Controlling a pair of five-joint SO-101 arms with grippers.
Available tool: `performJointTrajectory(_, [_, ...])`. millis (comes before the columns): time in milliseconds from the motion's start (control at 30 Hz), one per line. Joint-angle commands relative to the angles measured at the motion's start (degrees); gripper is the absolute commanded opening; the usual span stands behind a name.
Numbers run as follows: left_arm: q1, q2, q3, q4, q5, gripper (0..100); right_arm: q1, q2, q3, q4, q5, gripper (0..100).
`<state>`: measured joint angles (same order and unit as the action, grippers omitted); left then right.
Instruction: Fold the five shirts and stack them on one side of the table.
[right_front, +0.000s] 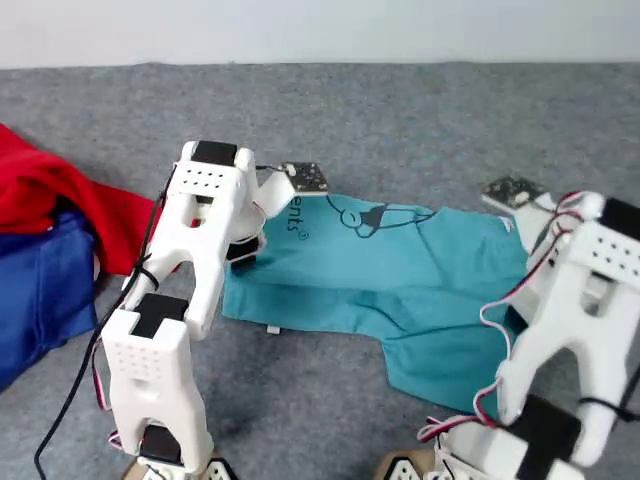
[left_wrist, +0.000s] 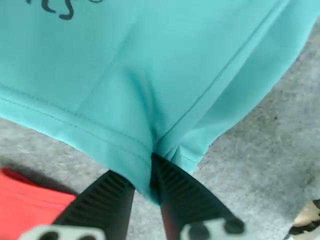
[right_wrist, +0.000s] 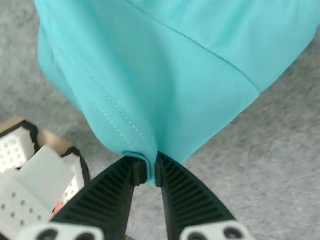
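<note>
Overhead, the teal shirt (right_front: 400, 270) lies on the grey table (right_front: 450, 120) between the arms, with a red shirt (right_front: 50, 190) and a blue shirt (right_front: 40, 290) heaped beside the left one. Up close, the left gripper (left_wrist: 151, 162) pinches the teal hem, and the right gripper (right_wrist: 149, 167) is clamped on another stitched edge.

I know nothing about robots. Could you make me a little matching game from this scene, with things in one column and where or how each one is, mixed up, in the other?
Things:
1. teal cotton shirt with dark print
2. red cloth garment
3. blue cloth garment
4. left gripper

Places or states:
A. shut on a teal hem
B. spread across the middle of the grey table
C. bunched at the left edge, far side of the heap
D. at the left edge, near side of the heap, towards the arm bases

Pairs: 1-B, 2-C, 3-D, 4-A.
</note>
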<state>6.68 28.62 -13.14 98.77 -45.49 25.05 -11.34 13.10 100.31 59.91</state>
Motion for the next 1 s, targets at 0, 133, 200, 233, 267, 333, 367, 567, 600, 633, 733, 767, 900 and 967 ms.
performJointTrajectory(0, [-1.1, -4.2, 0.9, 1.8, -0.7, 2, 1.1, -6.9, 4.6, 2.2, 1.8, 1.5])
performJointTrajectory(133, [-2.0, -4.2, 1.1, 1.9, -0.7, 2, 0.9, -10.5, 9.8, 1.3, 1.8, 1.5])
performJointTrajectory(200, [-2.1, -4.2, 1.3, 1.9, -0.7, 2, 1.3, -11.1, 11.5, 0.2, 1.8, 1.5])
performJointTrajectory(233, [-1.8, -4.2, 1.9, 1.9, -0.7, 2, 1.8, -11.1, 12.2, -0.1, 1.8, 1.5])
performJointTrajectory(267, [-1.6, -4.2, 2.6, 1.9, -0.7, 2, 1.9, -11.1, 13.1, -0.8, 1.8, 1.5])
performJointTrajectory(333, [-1.5, -4.2, 3.9, 1.9, -0.7, 2, 2.1, -11.1, 14.9, -2.5, 1.8, 1.5])
performJointTrajectory(367, [-1.6, -4.2, 4.4, 1.9, -0.8, 2, 2.1, -11.1, 15.6, -3.0, 1.8, 1.5])
performJointTrajectory(567, [-3.5, -4.3, 7.2, 1.9, -2.2, 11, 2.4, -11.5, 17.1, -2.6, 1.8, 5.0])
performJointTrajectory(600, [-3.6, -4.3, 7.3, 1.9, -2.2, 11, 2.5, -11.6, 17.1, -2.5, 1.8, 6.8])
performJointTrajectory(633, [-3.7, -4.3, 7.3, 1.9, -2.2, 12, 2.6, -11.6, 17.1, -1.9, 1.8, 9.0])
performJointTrajectory(733, [-3.9, -5.5, 7.3, 1.9, -2.1, 13, 2.6, -11.6, 17.0, -0.9, 1.8, 18.0])
performJointTrajectory(767, [-3.9, -6.5, 7.4, 1.9, -1.9, 14, 2.7, -11.6, 17.0, -0.9, 1.8, 20.6])
performJointTrajectory(900, [-4.0, -12.7, 7.3, 1.8, 2.7, 19, 2.4, -11.6, 16.7, -1.2, 1.8, 22.6])
performJointTrajectory(967, [-4.0, -16.0, 7.3, 1.8, 4.0, 22, 2.3, -11.6, 16.6, -1.5, 1.7, 22.7])
